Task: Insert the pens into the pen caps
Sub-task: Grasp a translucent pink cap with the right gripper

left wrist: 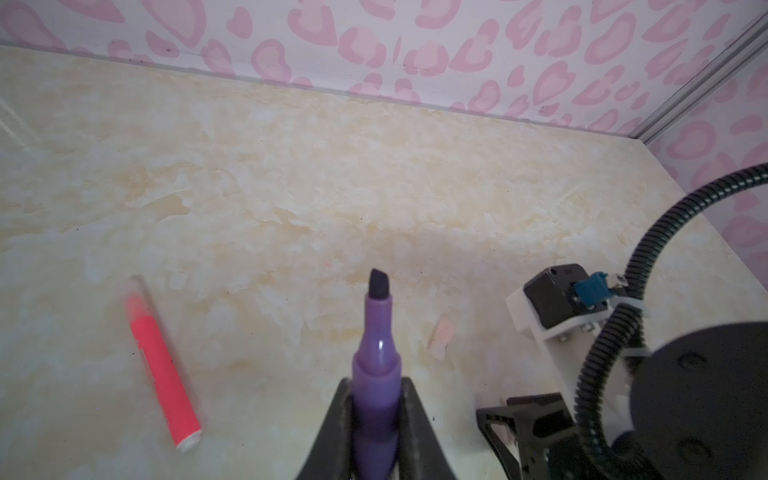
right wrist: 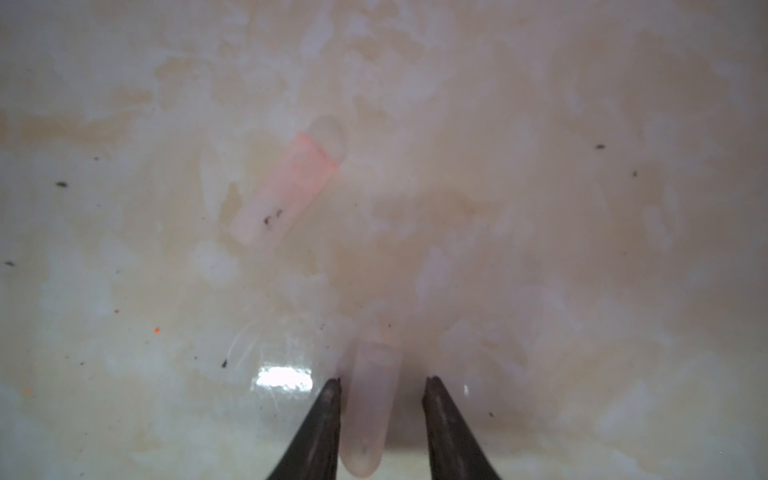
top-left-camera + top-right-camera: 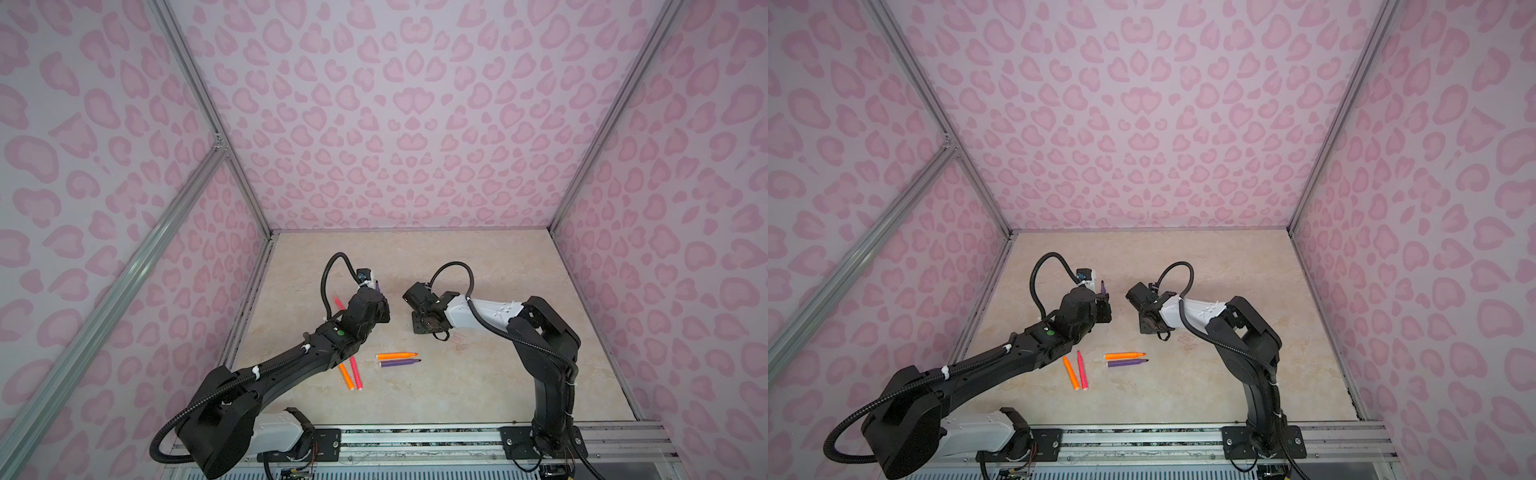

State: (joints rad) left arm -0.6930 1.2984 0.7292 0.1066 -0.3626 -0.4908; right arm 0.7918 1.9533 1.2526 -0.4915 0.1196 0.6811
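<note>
In a top view an orange pen (image 3: 397, 355) lies low centre on the marbled table (image 3: 498, 270), pink-spotted walls (image 3: 415, 124) around. Left wrist view: the left pincer (image 1: 376, 384) is clamped on a purple pen (image 1: 376, 332), tip out. Right wrist view, bottom centre: the right pincer (image 2: 383, 379) stands open astride a clear cap (image 2: 368, 415), probably light and slick, best pinched mid-length.
</note>
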